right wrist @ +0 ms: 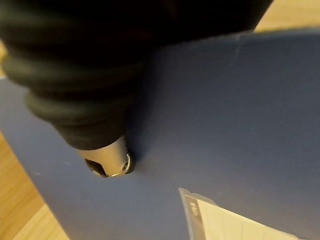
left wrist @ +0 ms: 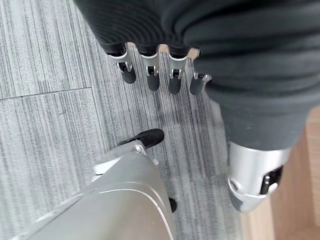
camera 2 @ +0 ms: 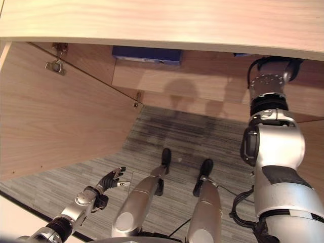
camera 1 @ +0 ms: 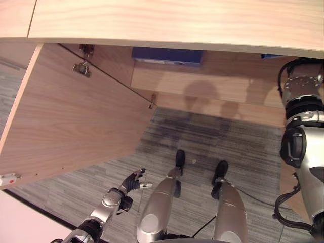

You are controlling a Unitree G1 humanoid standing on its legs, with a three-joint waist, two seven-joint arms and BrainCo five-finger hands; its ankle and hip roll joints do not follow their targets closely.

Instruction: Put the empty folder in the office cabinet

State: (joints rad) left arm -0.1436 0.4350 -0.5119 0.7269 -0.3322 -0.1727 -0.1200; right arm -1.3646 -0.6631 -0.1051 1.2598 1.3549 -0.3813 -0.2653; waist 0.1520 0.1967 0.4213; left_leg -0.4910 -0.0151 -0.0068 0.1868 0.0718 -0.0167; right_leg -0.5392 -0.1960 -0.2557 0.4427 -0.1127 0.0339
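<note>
Two blue folders show in the head views: one blue folder (camera 1: 167, 54) lies flat on the cabinet's inner shelf (camera 1: 202, 81), near its back, and a second blue folder (right wrist: 225, 125) is held in the right hand (right wrist: 107, 162), which reaches up into the cabinet on the right side. In the right wrist view a thumb or finger tip presses against that folder's blue cover, beside a clear label pocket (right wrist: 225, 220) with a pale card in it; the rest of the fingers are hidden. A small blue corner of that folder peeks out beneath the cabinet top (camera 1: 177, 20) in the left eye view. The cabinet is light wood, its left door (camera 1: 71, 116) swung wide open, with a metal hinge (camera 1: 82, 67) near the upper edge. The floor (camera 1: 243, 147) is grey striped carpet tile. The left hand (camera 1: 132, 180) hangs low over the carpet, away from the cabinet, its fingers loosely relaxed and holding nothing.
</note>
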